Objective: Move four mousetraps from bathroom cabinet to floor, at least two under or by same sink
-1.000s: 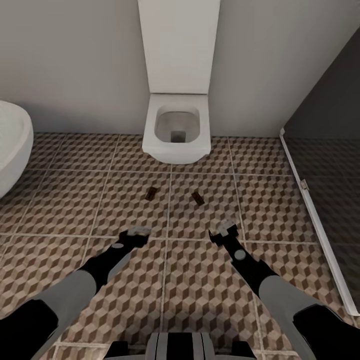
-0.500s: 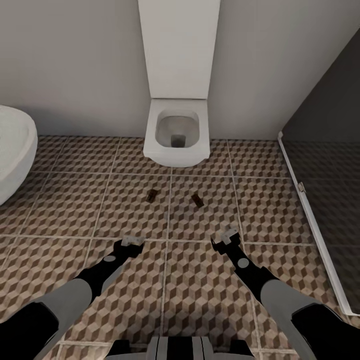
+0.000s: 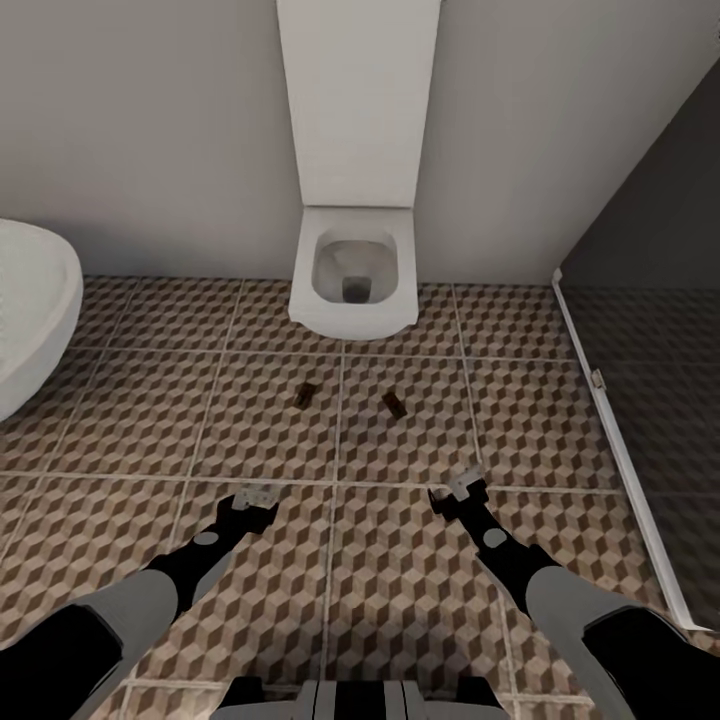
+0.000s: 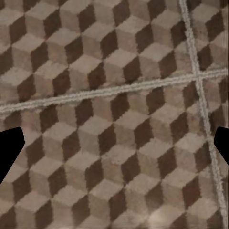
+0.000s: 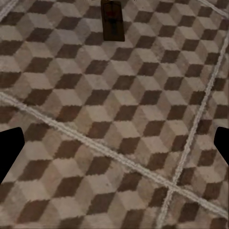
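Over the last second the whole head view has slid: toilet (image 3: pixel 354 270), basin and traps all sit lower in frame, and both arms reach less far up the picture. That reads as the camera and upper body rising with the arms drawing in, not as the traps moving. The traps keep the same tile positions relative to the grout lines.

Judgement: two traps are deposited and the robot is rising, probably to go back for the rest.

Count, head view:
- mousetraps on the bathroom floor (image 3: pixel 130 420): two. Left mousetrap (image 3: pixel 304 395) and right mousetrap (image 3: pixel 394 404), either side of one grout line, in front of the toilet, well apart from each other.
- toilets: one. Sink (image 3: pixel 30 310): one, at the left edge, partly cut off.
- glass shower screen (image 3: pixel 650 300): one, on the right.

The right wrist view shows one mousetrap (image 5: pixel 112 20) lying flat on the tiles ahead.

Left gripper (image 3: pixel 252 502): jaws spread, nothing between them, hanging over bare tile. Right gripper (image 3: pixel 462 492): jaws spread, empty.

Task status: two of four down on the same tiled floor; both lie well away from the sink, so the sink condition looks unmet.
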You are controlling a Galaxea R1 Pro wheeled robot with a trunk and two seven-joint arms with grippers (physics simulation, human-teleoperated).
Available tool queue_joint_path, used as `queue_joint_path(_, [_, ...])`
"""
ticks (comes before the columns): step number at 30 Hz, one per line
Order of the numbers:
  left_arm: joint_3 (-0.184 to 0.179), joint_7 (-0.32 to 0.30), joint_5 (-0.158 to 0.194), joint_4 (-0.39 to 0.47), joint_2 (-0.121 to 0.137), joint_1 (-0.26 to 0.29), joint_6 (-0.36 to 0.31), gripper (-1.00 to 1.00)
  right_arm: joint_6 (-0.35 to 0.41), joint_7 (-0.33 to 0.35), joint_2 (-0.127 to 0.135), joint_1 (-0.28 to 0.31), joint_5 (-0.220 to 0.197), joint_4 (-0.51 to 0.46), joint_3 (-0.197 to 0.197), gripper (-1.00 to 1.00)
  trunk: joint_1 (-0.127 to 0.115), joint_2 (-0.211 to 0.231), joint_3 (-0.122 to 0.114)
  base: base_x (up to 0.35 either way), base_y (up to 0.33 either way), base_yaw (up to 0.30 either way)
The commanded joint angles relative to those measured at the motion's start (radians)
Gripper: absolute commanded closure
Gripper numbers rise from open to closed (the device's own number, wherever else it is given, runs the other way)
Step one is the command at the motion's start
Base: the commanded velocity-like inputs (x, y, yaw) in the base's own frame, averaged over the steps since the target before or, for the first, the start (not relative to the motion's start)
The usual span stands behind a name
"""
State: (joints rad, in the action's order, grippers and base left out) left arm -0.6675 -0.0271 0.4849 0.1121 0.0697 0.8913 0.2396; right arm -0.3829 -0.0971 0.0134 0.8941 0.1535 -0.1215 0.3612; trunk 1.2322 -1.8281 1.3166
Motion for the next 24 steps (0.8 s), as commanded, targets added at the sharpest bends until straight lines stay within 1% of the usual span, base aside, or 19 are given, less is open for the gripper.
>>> queue_joint_path(1, [-0.007, -0.010, 0.011, -0.012, 0.000, 0.000, 0.010, -1.00, -0.005, 0.001, 0.002, 0.000, 0.009, 0.010, 0.003, -1.00, -0.004, 0.007, -0.003, 0.000, 0.000, 0.000])
queue_joint_path(7, [-0.007, -0.023, 0.011, -0.034, -0.002, -0.001, 0.033, -1.00, -0.015, 0.028, 0.010, 0.000, -0.004, 0.034, 0.003, -1.00, -0.027, 0.049, -0.022, 0.000, 0.000, 0.000])
queue_joint_path(9, [-0.007, -0.024, 0.011, -0.040, -0.002, -0.001, 0.038, -1.00, -0.021, 0.032, 0.013, -0.001, -0.016, 0.038, 0.003, -1.00, -0.035, 0.063, -0.028, 0.000, 0.000, 0.000])
queue_joint_path(10, [-0.007, -0.026, 0.011, -0.047, -0.002, -0.001, 0.042, -1.00, -0.027, 0.036, 0.016, -0.001, -0.030, 0.040, 0.003, -1.00, -0.038, 0.070, -0.031, 0.000, 0.000, 0.000])
queue_joint_path(12, [-0.007, -0.026, 0.011, -0.057, -0.003, -0.002, 0.044, -1.00, -0.033, 0.038, 0.017, -0.002, -0.045, 0.042, 0.003, -1.00, -0.046, 0.084, -0.037, 0.000, 0.000, 0.000])
queue_joint_path(15, [-0.007, -0.028, 0.011, -0.075, -0.003, -0.002, 0.047, -1.00, -0.039, 0.042, 0.019, -0.003, -0.061, 0.044, 0.004, -1.00, -0.058, 0.105, -0.047, 0.000, 0.000, 0.000])
queue_joint_path(24, [-0.006, -0.029, 0.011, -0.138, -0.008, -0.002, 0.079, -1.00, -0.046, 0.045, 0.020, -0.009, -0.076, 0.051, 0.004, -1.00, -0.092, 0.168, -0.075, 0.000, 0.000, 0.000])
